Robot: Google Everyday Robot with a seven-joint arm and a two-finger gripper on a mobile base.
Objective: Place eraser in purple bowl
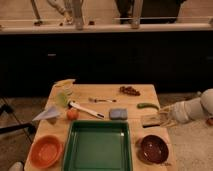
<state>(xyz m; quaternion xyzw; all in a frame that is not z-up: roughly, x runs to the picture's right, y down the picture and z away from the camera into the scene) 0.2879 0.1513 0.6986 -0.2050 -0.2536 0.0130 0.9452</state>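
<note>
We see a wooden table [107, 91] in front of a dark counter. On its near half lies a large green tray [97, 147]. The pale arm [192, 109] reaches in from the right, over the table's right edge. An orange bowl [46, 150] sits at the near left corner. The purple bowl [153, 149], round, dark and glossy, sits at the near right corner, just beside the tray.

The eraser [151, 120] is a small oblong block with a cream-beige top over a darker base. It is held up in the gripper near the table's right edge, behind the purple bowl and apart from it. To its left is the blue-grey pad [118, 114], and the green vegetable [148, 105] lies just beyond it. Its long axis runs roughly left to right across the table, with one short end towards the pad and the other towards the arm.

The gripper [165, 119] is well above the table at the eraser's right end, level with it. It is grasping the block, though we cannot tell how far open it is.
</note>
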